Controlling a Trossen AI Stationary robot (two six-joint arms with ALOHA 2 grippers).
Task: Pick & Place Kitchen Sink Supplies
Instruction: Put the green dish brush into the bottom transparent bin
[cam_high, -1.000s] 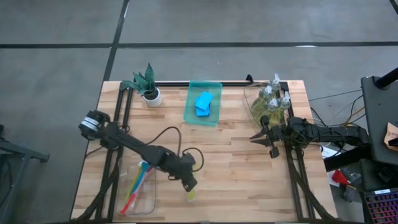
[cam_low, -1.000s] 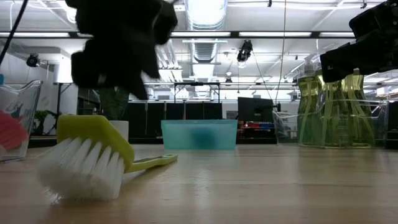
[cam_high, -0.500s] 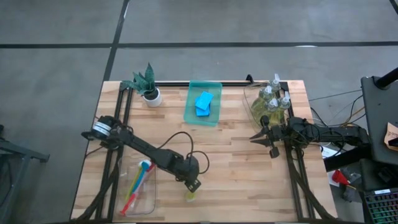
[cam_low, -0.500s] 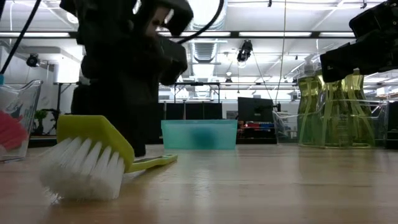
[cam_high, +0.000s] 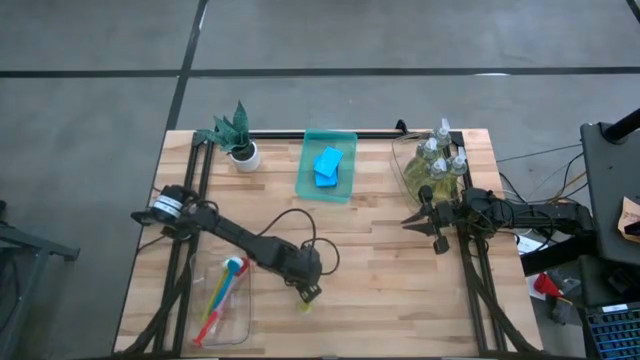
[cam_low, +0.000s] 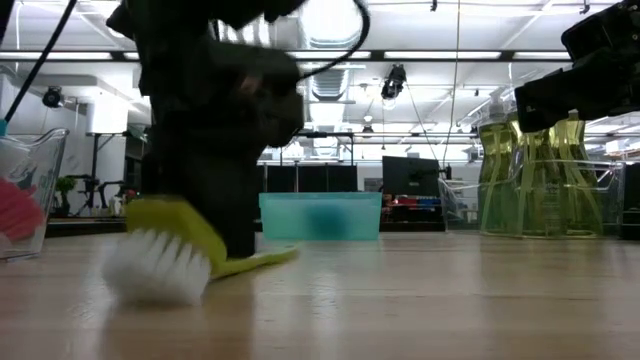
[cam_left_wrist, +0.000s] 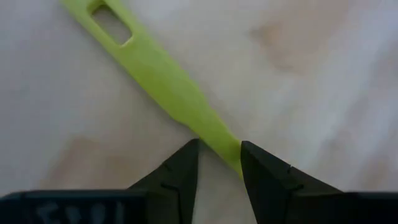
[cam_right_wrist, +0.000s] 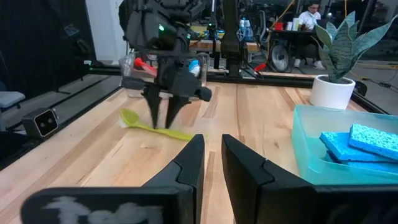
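Note:
A yellow-green brush (cam_high: 303, 303) with white bristles (cam_low: 155, 272) lies near the table's near edge, by its middle. My left gripper (cam_high: 307, 291) stands over it with its fingers pointing down, shut on the handle (cam_right_wrist: 163, 129). My right gripper (cam_high: 424, 222) waits above the table's right side, beside the soap bottles (cam_high: 437, 160). Its fingers (cam_right_wrist: 213, 158) stand a narrow gap apart and touch nothing. Blue sponges (cam_high: 327, 165) lie in the green tray (cam_high: 345, 188). My left gripper pinches the brush's handle (cam_left_wrist: 213, 129) between its two fingers, nearer the head than the slotted free end (cam_left_wrist: 112, 23). The fingers come from above, pointing down, and lie across the handle. The brush sits tilted, and its bristle head (cam_low: 155, 272) is blurred low at the table.
A clear tray (cam_high: 240, 320) at the near left holds several coloured brushes (cam_high: 222, 290). A potted plant (cam_high: 235, 135) stands at the far left. The soap bottles stand in a clear tray (cam_high: 405, 170) at the far right. Bare wood lies between both arms.
My left gripper has come down over the brush's handle and taken hold of it. The brush has shifted a little toward the far edge, its head has tipped, and it blurs with motion. My right arm has kept still.

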